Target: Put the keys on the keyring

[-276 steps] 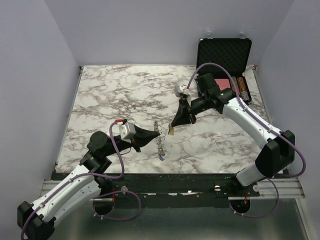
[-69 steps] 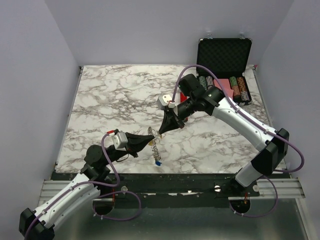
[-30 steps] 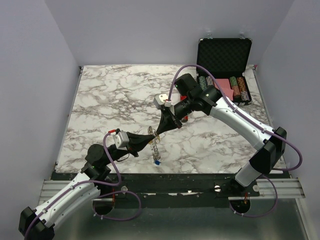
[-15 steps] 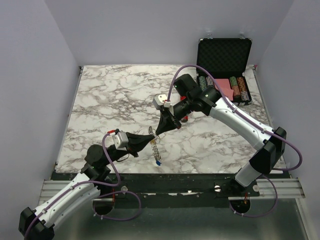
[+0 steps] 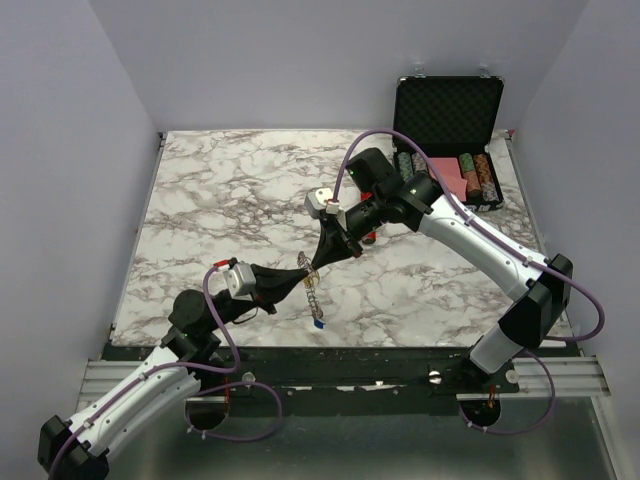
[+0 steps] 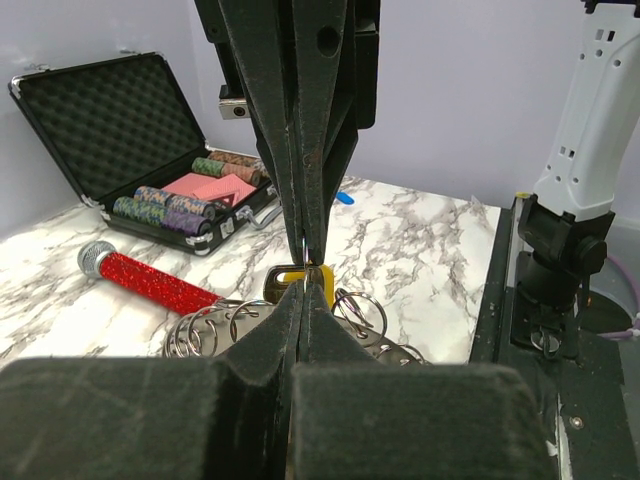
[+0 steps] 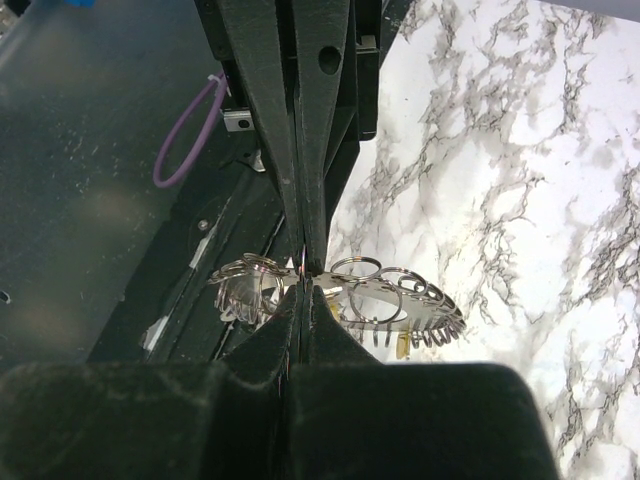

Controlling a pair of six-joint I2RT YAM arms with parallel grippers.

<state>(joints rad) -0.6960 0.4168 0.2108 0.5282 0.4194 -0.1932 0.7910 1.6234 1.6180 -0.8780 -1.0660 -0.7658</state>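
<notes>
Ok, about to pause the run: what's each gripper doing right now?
Left gripper: shut on the keyring.
Right gripper: shut on a ring of the keyring.

Both arms reach inward: left gripper (image 5: 300, 273) and right gripper (image 5: 317, 263) pinched closed — tips nearly touching.
</notes>
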